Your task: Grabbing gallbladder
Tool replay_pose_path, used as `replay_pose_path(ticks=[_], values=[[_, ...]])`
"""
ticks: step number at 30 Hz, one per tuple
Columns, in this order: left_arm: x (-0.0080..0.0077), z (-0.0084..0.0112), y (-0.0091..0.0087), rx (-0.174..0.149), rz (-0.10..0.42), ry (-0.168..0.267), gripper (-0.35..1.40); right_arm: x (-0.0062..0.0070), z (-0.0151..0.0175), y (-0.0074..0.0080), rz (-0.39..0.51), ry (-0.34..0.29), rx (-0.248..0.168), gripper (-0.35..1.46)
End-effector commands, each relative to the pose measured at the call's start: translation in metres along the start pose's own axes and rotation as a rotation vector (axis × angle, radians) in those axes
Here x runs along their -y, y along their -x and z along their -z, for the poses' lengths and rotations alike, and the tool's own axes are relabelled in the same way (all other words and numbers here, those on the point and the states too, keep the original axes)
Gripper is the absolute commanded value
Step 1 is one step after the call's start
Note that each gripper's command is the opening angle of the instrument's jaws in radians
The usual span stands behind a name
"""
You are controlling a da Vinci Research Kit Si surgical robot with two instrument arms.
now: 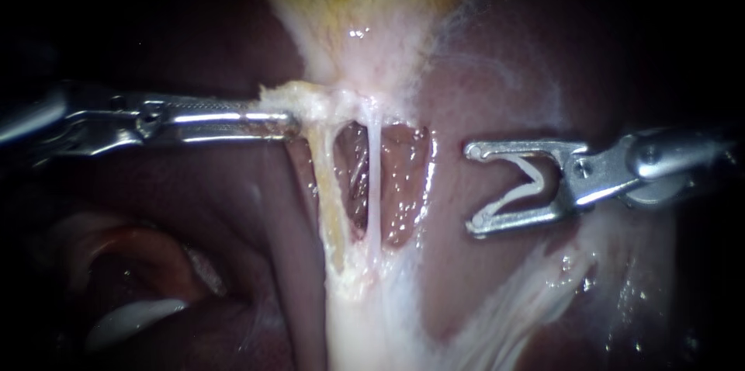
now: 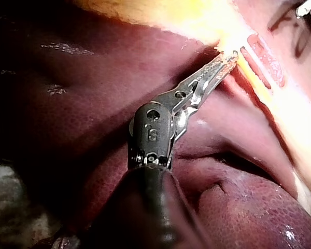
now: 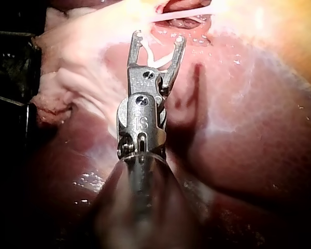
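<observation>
Where the gallbladder (image 1: 365, 6) sat: top of the endoscope view, pale yellow, narrowing onto two tubes (image 1: 374, 185).
Left instrument (image 1: 292, 124): hand pinched the gallbladder's ragged lower edge, so the grab looked made.
Right instrument (image 1: 475, 186): hand spread, cradling a white clip (image 1: 504, 200), short of the tubes.
Next: steady tension, I'd judge.
Room: open liver (image 1: 497, 76) beside the tubes, which sat close together.
</observation>
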Motion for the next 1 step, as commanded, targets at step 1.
replay_pose_path(ticks=[1], values=[[0.0000,0.0000,0.0000,0.000,0.000,0.000,-0.35,0.0000,0.0000,0.0000,0.000,0.000,0.000,0.49]])
